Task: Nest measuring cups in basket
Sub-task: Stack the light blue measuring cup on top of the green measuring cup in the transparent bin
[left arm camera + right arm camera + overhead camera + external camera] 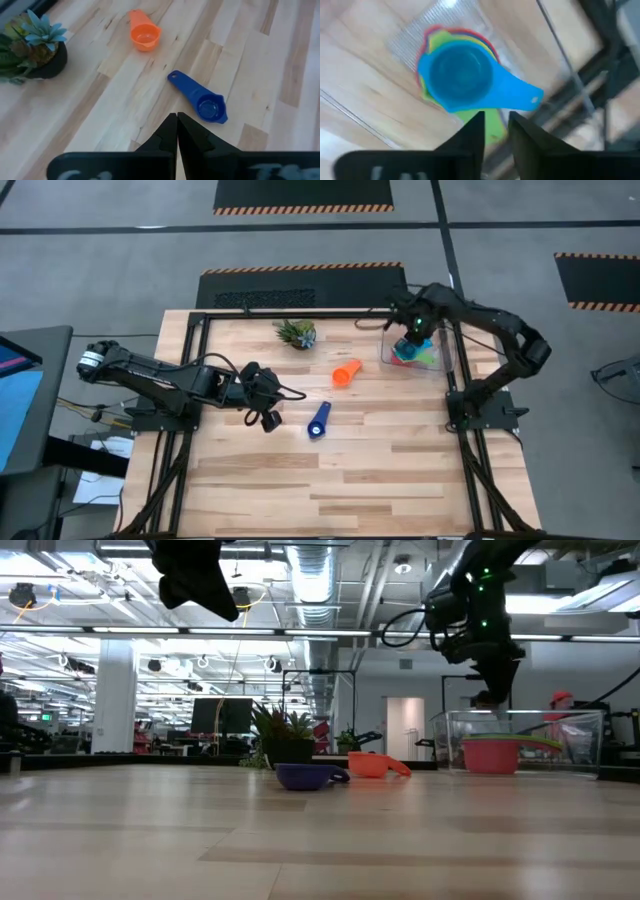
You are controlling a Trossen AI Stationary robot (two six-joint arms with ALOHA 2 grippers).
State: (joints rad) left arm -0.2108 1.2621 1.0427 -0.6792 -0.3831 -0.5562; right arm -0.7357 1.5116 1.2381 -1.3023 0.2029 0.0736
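The right gripper hangs directly above the clear square plastic basket at the counter's far right corner, fingers slightly apart and holding nothing. Inside the basket sits a nested stack of round plastic measuring cups: a light blue cup on top, with yellow, green and red rims showing beneath.

The left gripper hovers over the counter's left-centre, fingers pressed together, empty. Two cups remain outside: the small orange plastic cup near mid-counter and the dark blue plastic cup just in front of it.

Judged procedure: lift the right gripper straight up to clear the basket wall. Take the orange cup by its handle, keep it level and centre it over the stack before release.
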